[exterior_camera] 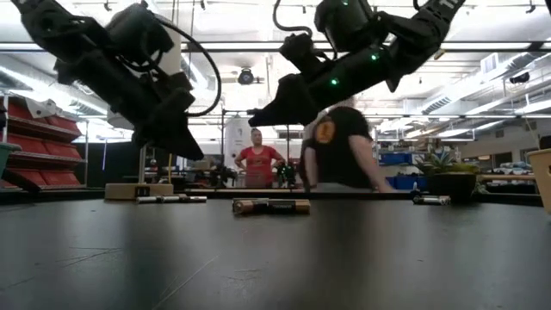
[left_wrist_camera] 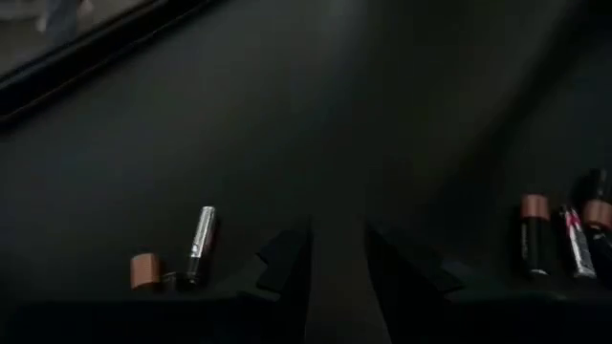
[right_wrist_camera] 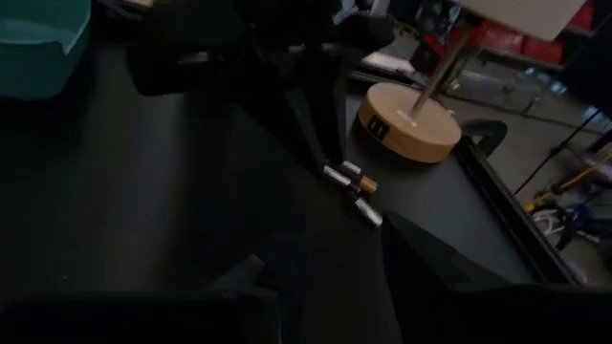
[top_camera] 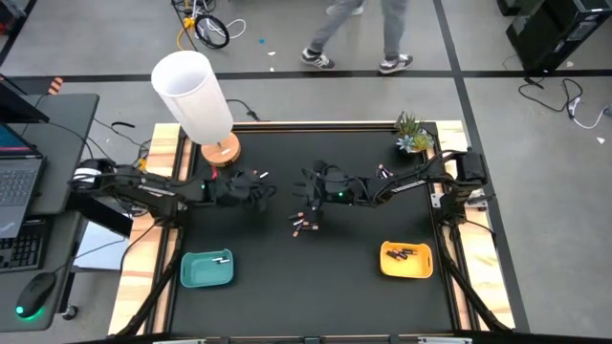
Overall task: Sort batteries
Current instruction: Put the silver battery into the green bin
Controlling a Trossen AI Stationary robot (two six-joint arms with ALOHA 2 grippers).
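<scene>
Loose batteries lie flat on the black table: a small cluster [top_camera: 304, 225] near the middle, and others by the lamp base [top_camera: 259, 176]. In the left wrist view a silvery battery [left_wrist_camera: 201, 244] and a copper-ended one [left_wrist_camera: 145, 270] lie on one side, with several dark ones [left_wrist_camera: 535, 234] on the other. My left gripper [left_wrist_camera: 335, 239] hovers open above bare table, left of the middle [top_camera: 258, 197]. My right gripper [right_wrist_camera: 335, 244] hangs open just above the central cluster [top_camera: 312, 203]. Both show raised off the table in the low view, where one dark battery [exterior_camera: 271, 206] lies in front.
A teal tray [top_camera: 207, 269] at the near left holds a silvery battery. A yellow tray [top_camera: 406, 260] at the near right holds dark batteries. A white lamp [top_camera: 194, 94] on a wooden base [right_wrist_camera: 409, 122] stands far left, a small plant [top_camera: 413, 134] far right. People show beyond the table.
</scene>
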